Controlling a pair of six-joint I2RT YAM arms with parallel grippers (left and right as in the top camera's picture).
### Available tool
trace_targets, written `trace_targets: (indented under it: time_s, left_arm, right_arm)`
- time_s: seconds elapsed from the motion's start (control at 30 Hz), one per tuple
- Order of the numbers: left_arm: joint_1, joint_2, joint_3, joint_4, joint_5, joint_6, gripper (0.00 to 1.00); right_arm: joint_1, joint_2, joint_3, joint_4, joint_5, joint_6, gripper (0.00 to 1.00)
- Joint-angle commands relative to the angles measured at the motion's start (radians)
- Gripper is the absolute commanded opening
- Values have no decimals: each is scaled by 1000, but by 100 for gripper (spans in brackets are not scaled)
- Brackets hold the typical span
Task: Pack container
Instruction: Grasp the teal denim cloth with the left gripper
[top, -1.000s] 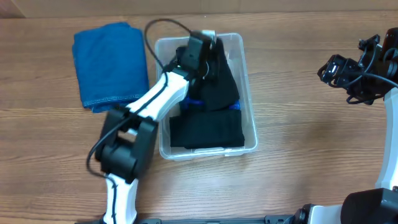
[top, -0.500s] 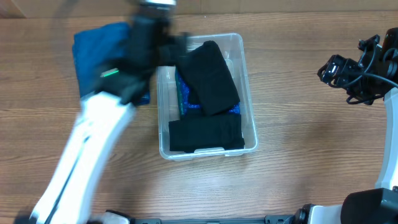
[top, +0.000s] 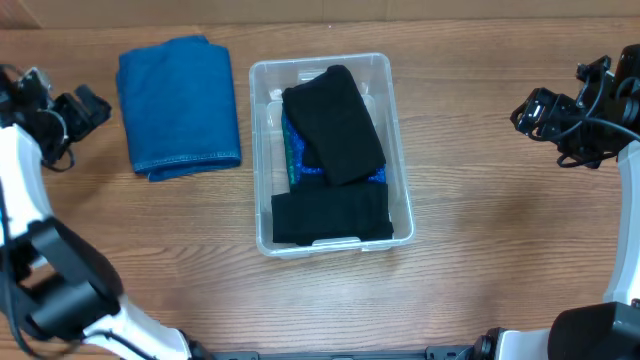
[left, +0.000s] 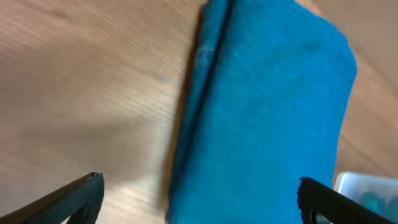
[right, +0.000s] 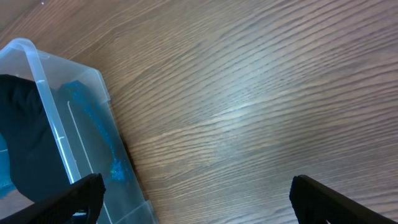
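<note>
The clear plastic container (top: 401, 150) stands mid-table. Inside it, one black folded cloth (top: 335, 122) lies tilted over a blue item (top: 297, 160), and another black cloth (top: 332, 215) fills the near end. My left gripper (top: 85, 108) is open at the far left edge, apart from the container. In the left wrist view its open gripper (left: 199, 199) hovers over a folded blue cloth (left: 267, 112). My right gripper (top: 530, 110) is open at the far right. In the right wrist view that gripper (right: 198, 196) hangs over bare wood beside the container (right: 37, 68).
The folded blue cloth (top: 178, 105) lies on the wooden table (top: 500, 250) left of the container. A corner of the container (left: 367, 185) shows at the left wrist view's lower right.
My left arm has pulled out of the container and swung to the far left. Its gripper opened, leaving the upper black cloth in the container. The right arm has not moved.
</note>
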Motion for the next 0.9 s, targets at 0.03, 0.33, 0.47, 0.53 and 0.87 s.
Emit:
trace_targets:
  time_s: [0.03, 0.33, 0.47, 0.53, 0.87]
  left_arm:
    - [0, 212, 2, 188, 357, 39, 100]
    - [-111, 412, 3, 389, 356, -104, 100]
    - [-150, 407, 3, 348, 533, -104, 40]
    - [-148, 382, 3, 264, 525, -90, 9]
    - [-171, -341, 3, 105, 491, -86, 4]
  right_arm:
    - [4, -6, 2, -3, -8, 4, 100]
    - [4, -6, 2, -16, -8, 5, 100]
    - [4, -6, 2, -27, -8, 0, 100]
    - [4, -6, 2, -27, -8, 0, 100]
    - [4, -6, 2, -42, -8, 1, 100]
